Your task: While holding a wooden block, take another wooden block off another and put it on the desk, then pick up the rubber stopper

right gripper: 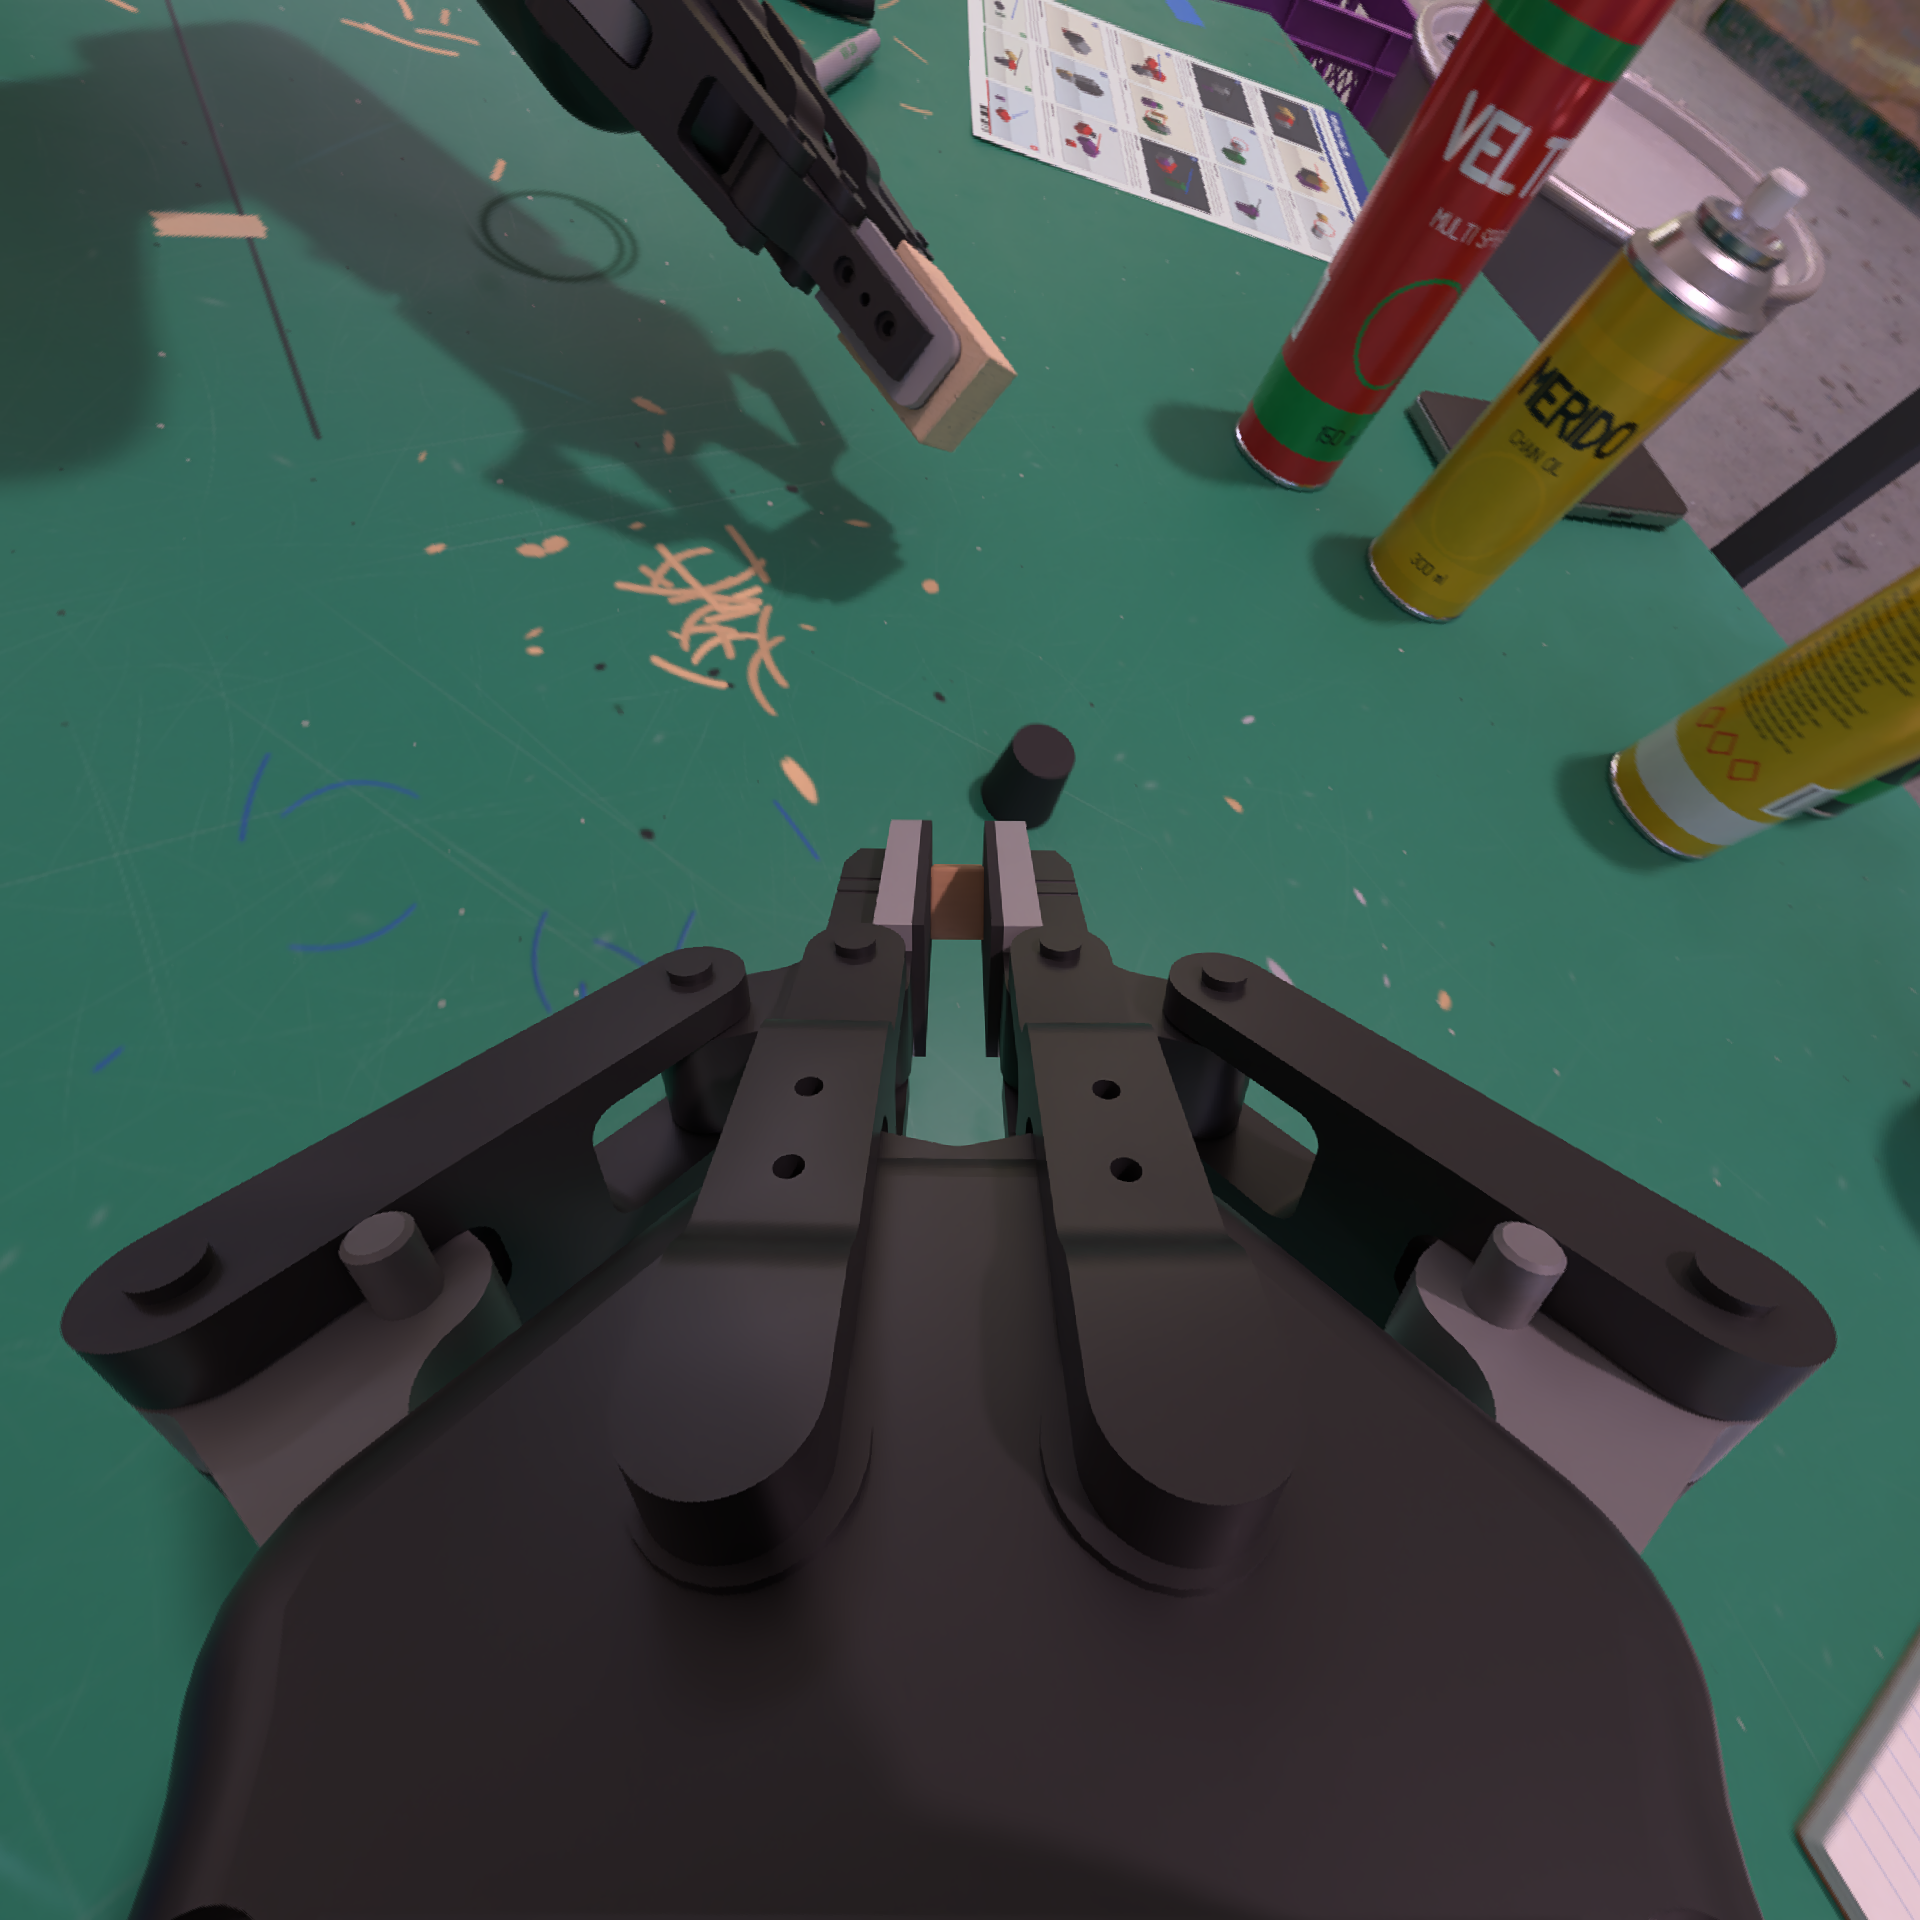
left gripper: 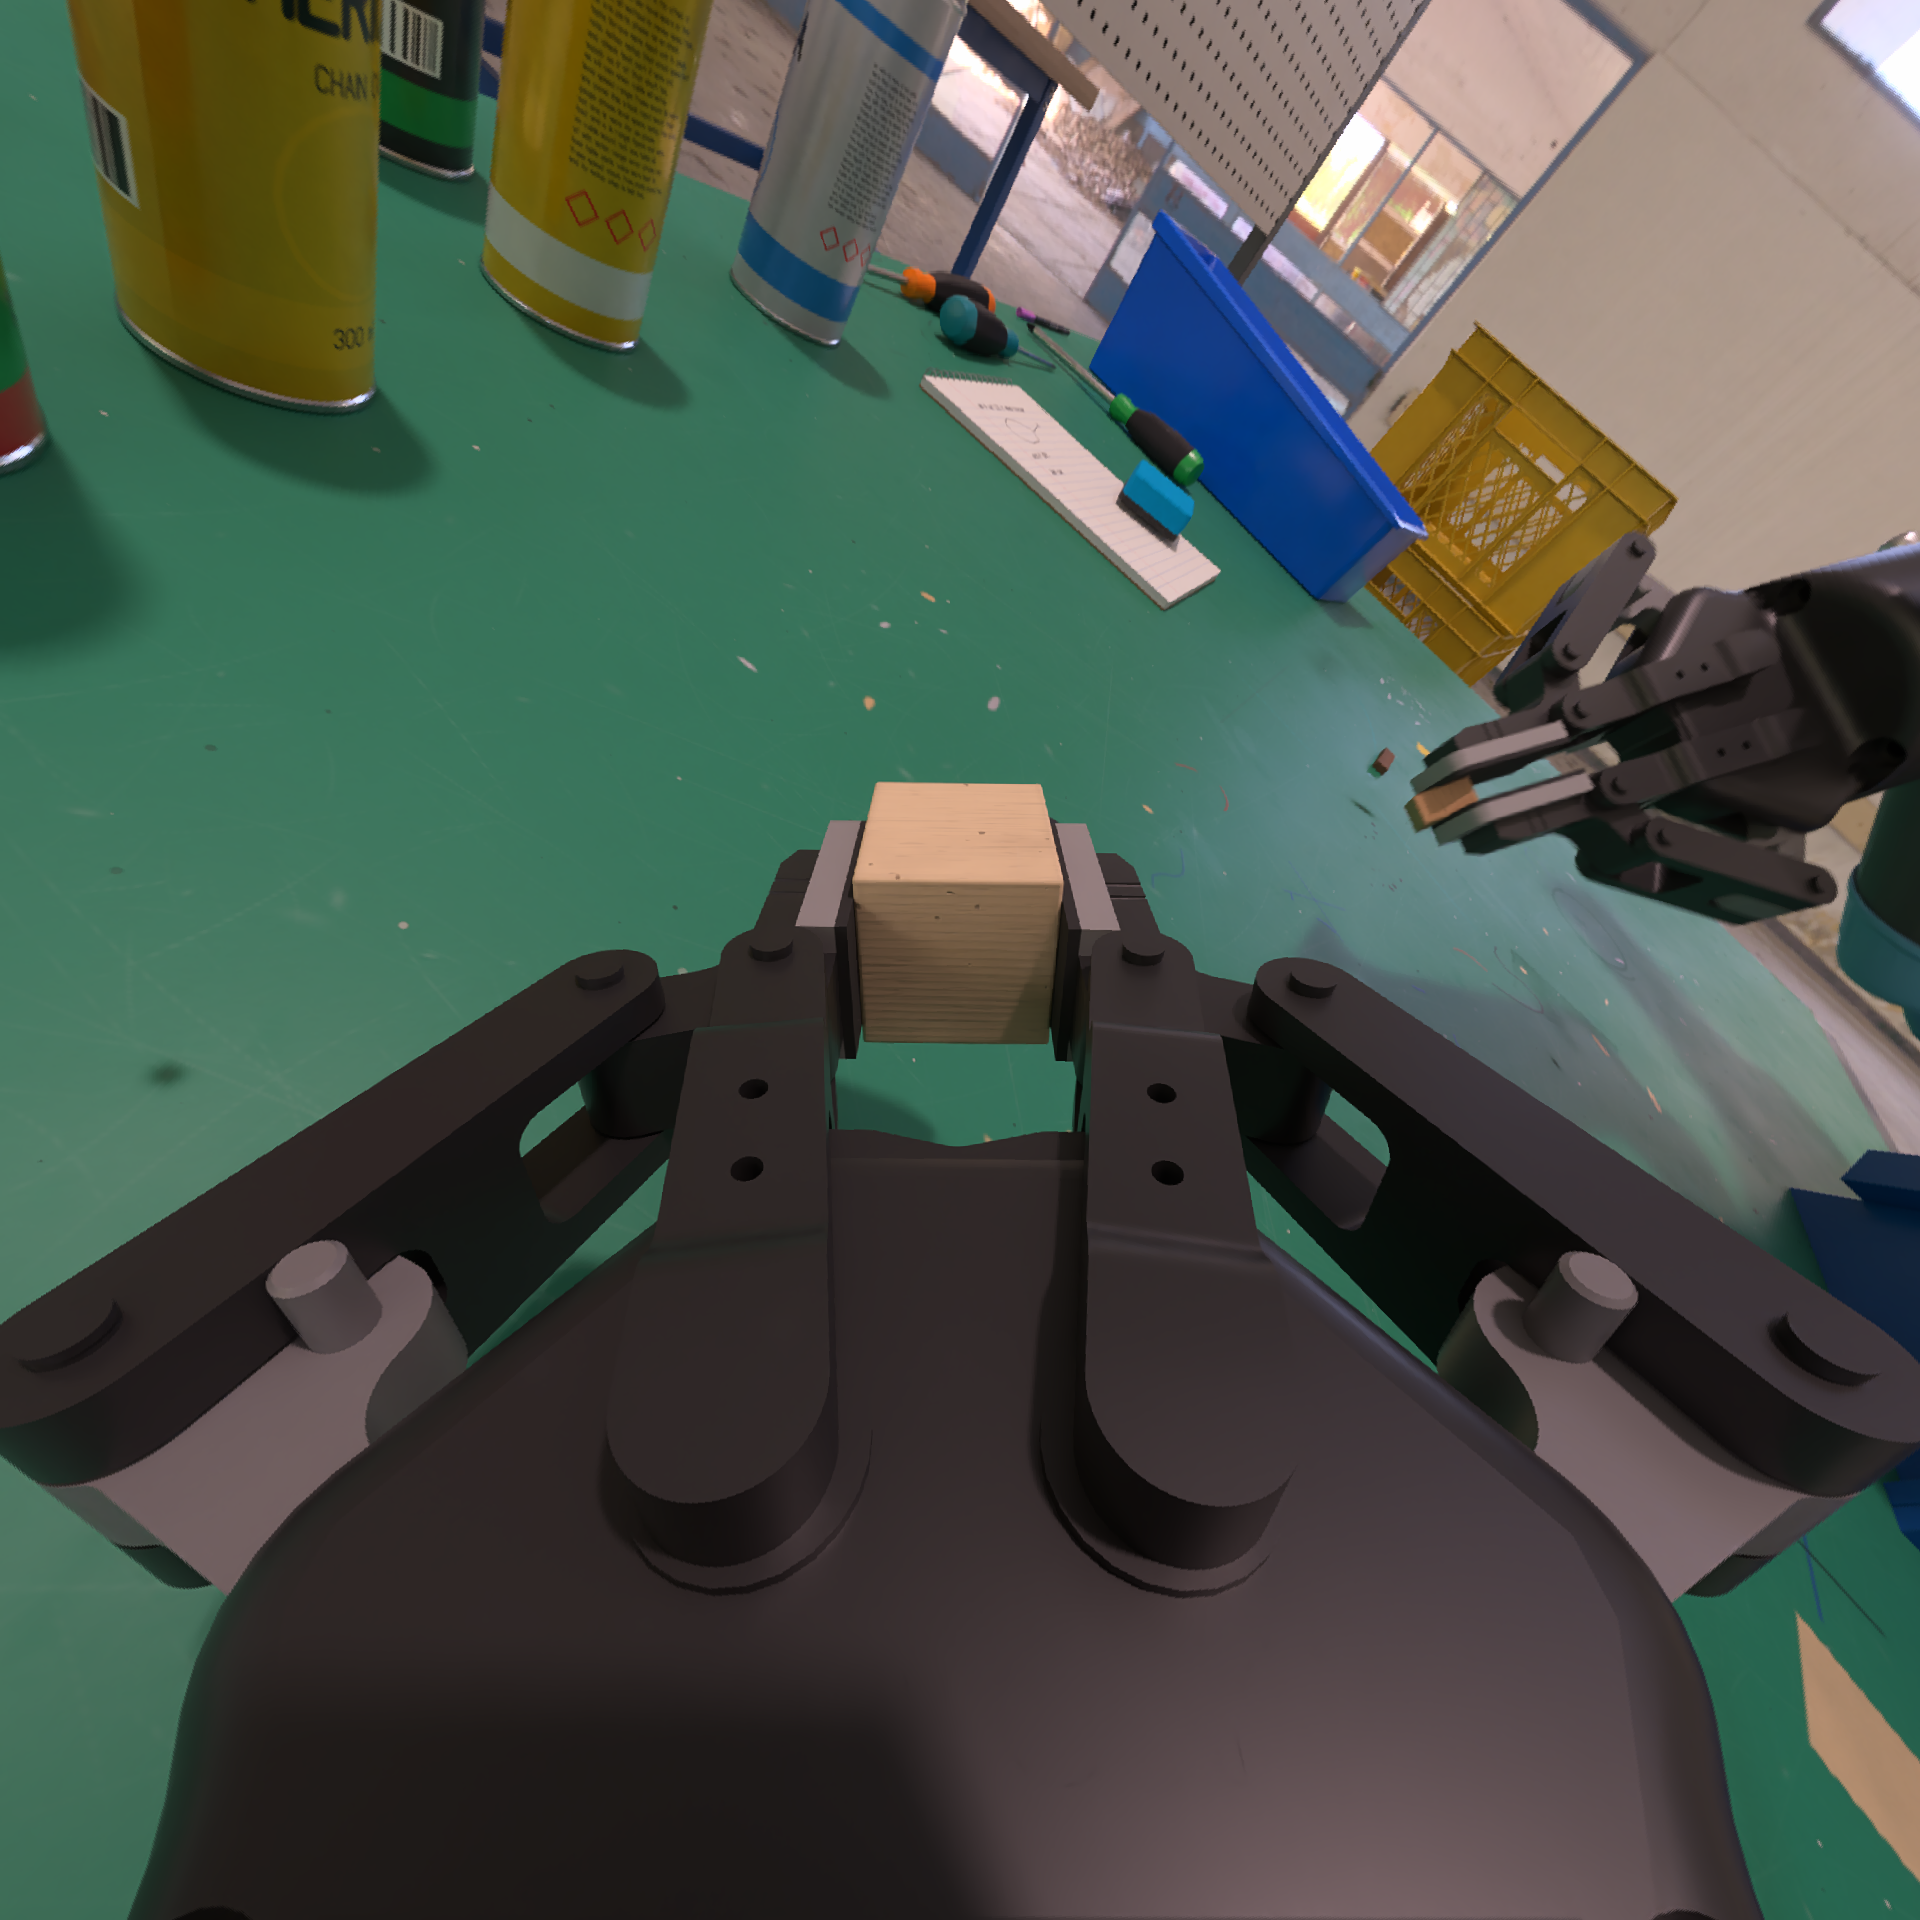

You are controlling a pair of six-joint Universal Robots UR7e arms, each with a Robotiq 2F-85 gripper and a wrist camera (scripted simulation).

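Top edge chops off the yellow spray cans (left gripper: 244, 197), and that tiny brown bit (left gripper: 1382, 762) on the green desk (left gripper: 520, 675) is too small to make out.

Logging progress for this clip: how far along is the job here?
Still in progress, it seems: no stacked blocks are visible. In hand: the left gripper holds a pale wooden block off the desk; the right gripper grips a small brown block. Left: set that on the desk, then pick up the black rubber stopper.

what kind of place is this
Most likely a workshop. A green work desk scattered with wood shavings, spray cans, screwdrivers, a pegboard behind and plastic crates by the wall all suggest it.
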